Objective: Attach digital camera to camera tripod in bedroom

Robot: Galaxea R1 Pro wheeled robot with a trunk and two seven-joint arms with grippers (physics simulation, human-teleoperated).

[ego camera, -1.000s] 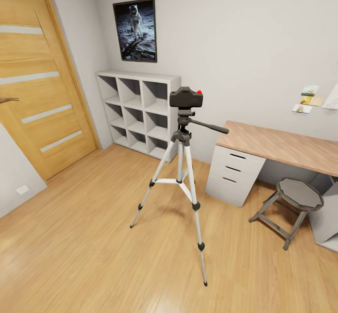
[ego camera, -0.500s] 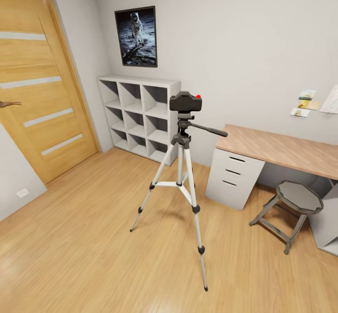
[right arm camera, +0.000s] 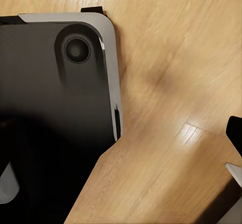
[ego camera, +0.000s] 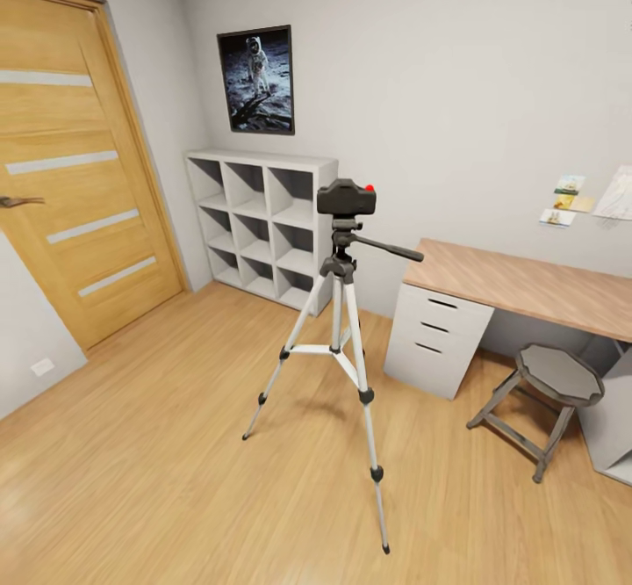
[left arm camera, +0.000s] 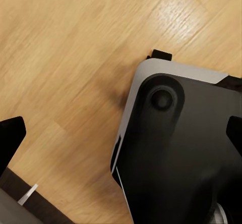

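Observation:
The black digital camera [ego camera: 346, 198], with its red button [ego camera: 369, 188] up, sits on the dark grey head of the camera tripod [ego camera: 341, 321] in the middle of the bedroom's wood floor [ego camera: 158, 480]. The tripod's three silver legs are spread and its black pan handle [ego camera: 388, 249] points right. My left gripper [left arm camera: 121, 135] hangs open over the floor and my own dark base [left arm camera: 181, 148], with nothing between its fingertips [left arm camera: 11, 137]. In the right wrist view one fingertip [right arm camera: 235, 132] of my right gripper [right arm camera: 121, 138] shows at the edge, open and holding nothing.
Behind the tripod a white cube shelf [ego camera: 260, 216] stands against the wall under a moon poster [ego camera: 256, 80]. A wood-topped desk [ego camera: 527, 282] with white drawers and a grey octagonal stool [ego camera: 558, 374] are at the right. A wooden door [ego camera: 79, 172] is at the left.
The whole head view has shifted, so the room sits a little lower and smaller in the picture. The camera stays on the tripod, and neither has moved on the floor.

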